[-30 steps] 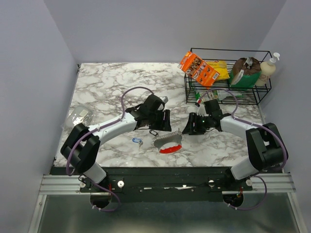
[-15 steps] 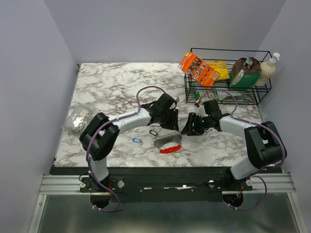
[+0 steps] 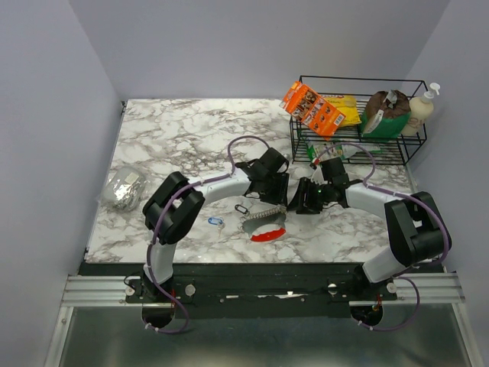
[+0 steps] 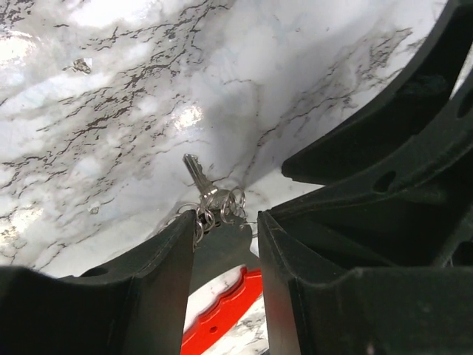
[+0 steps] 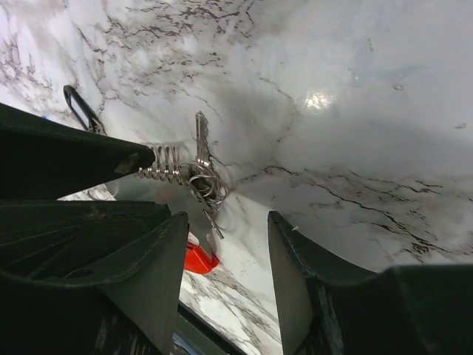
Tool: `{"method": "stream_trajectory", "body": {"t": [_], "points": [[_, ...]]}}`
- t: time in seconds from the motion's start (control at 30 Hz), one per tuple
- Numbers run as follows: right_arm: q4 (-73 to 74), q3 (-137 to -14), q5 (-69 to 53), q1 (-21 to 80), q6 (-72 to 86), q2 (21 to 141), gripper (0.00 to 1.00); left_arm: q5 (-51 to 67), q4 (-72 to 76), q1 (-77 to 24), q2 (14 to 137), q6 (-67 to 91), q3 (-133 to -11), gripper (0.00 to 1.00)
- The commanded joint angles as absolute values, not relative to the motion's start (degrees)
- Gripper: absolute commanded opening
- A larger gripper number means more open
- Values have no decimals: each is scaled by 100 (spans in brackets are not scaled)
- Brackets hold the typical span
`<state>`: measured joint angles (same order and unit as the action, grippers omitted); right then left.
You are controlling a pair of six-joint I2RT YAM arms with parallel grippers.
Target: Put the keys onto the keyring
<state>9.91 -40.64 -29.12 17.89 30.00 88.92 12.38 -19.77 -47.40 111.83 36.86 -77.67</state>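
Observation:
The keyring (image 3: 263, 220) is a metal coil with wire rings and a black clip, lying over a grey strip with a red curved piece (image 3: 268, 235) on the marble between the arms. My left gripper (image 3: 274, 196) is narrowly open, its fingers astride the strip's far end; in the left wrist view (image 4: 227, 222) the strip (image 4: 222, 255) and red piece (image 4: 222, 318) show in the gap. A small silver key (image 4: 194, 170) on wire rings (image 4: 225, 205) lies at the fingertips. My right gripper (image 3: 302, 200) is open and empty, facing that key (image 5: 201, 133), rings (image 5: 207, 185) and the coil (image 5: 162, 174). A blue-headed key (image 3: 215, 222) lies apart.
The keyring's small black clip (image 3: 241, 209) lies left of the strip. A crumpled foil lump (image 3: 122, 189) sits at the table's left edge. A black wire rack (image 3: 355, 145) with boxes, a bag and a soap bottle stands at the back right.
My left gripper has swung right along the table to the keyring's far end, close to the right gripper. The right gripper has barely shifted. The keyring and blue key have not moved.

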Motion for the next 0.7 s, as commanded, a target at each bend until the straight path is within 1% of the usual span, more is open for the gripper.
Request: {"method": "stream_trajectory", "body": {"t": [0.0, 0.27, 0.4, 0.57, 0.6, 0.67], "points": [[923, -3955, -2795, 1758, 3103, 8693, 55, 835, -2206, -4878, 11399, 3639, -7928, 48], [967, -3938, -2856, 1740, 3041, 8631, 55, 431, -2390, -5018, 11566, 3577, -8024, 48], [1011, -3964, -2865, 1740, 2962, 8622, 55, 335, -2417, -5027, 11540, 3420, -7981, 32], [1055, -3938, -2830, 1740, 2892, 8534, 55, 114, -2408, -5019, 11277, 3322, -7858, 24], [1072, -3938, -2821, 1740, 2883, 8534, 55, 123, -2382, -5019, 11268, 3322, -7831, 19], [1072, -3937, -2821, 1740, 2874, 8534, 55, 167, -2329, -5010, 11233, 3348, -7761, 14]]}}
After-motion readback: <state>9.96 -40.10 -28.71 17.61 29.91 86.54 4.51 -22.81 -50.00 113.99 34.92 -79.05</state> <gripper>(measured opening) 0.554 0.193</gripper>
